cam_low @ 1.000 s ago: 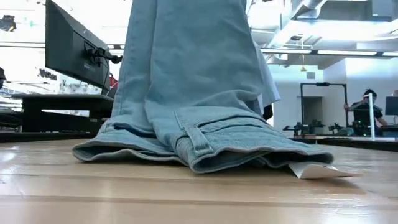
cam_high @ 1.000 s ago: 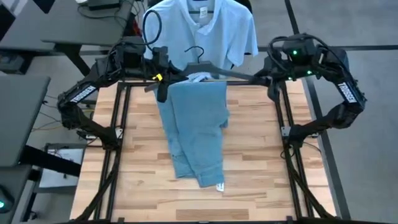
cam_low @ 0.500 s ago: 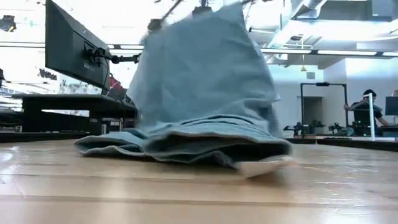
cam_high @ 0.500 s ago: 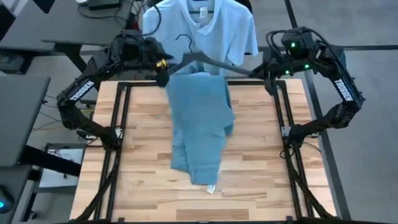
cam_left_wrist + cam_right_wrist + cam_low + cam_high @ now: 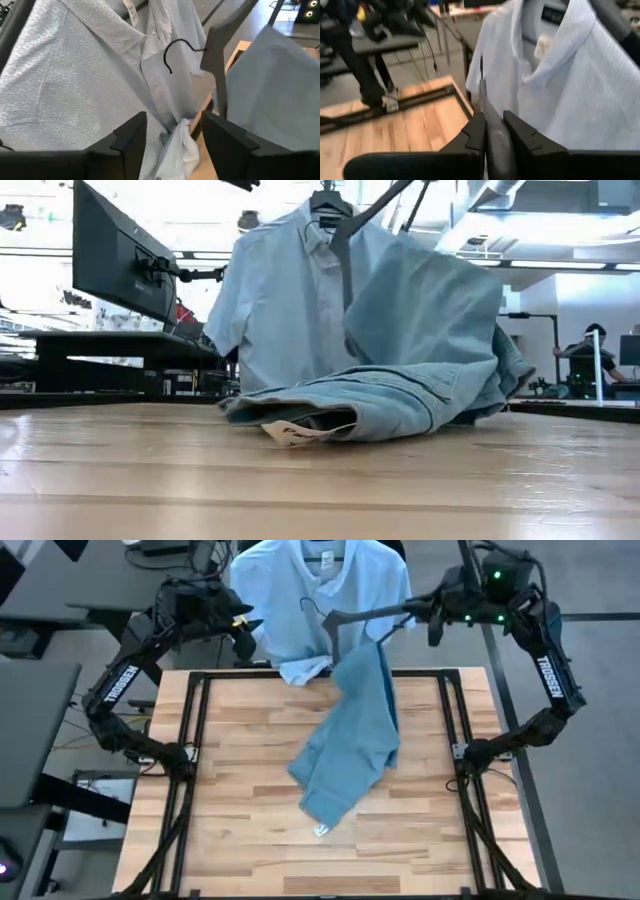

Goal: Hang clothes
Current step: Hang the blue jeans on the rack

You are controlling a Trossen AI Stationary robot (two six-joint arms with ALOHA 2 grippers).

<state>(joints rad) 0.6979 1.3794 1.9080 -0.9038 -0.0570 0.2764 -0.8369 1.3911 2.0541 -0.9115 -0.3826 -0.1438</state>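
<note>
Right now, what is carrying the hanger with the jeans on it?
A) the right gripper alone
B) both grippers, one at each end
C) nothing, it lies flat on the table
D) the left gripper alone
A. The right gripper is shut on one end of the black hanger, the jeans trail from it down onto the table, and the left gripper is open and apart from the hanger, by the pale shirt.
</note>
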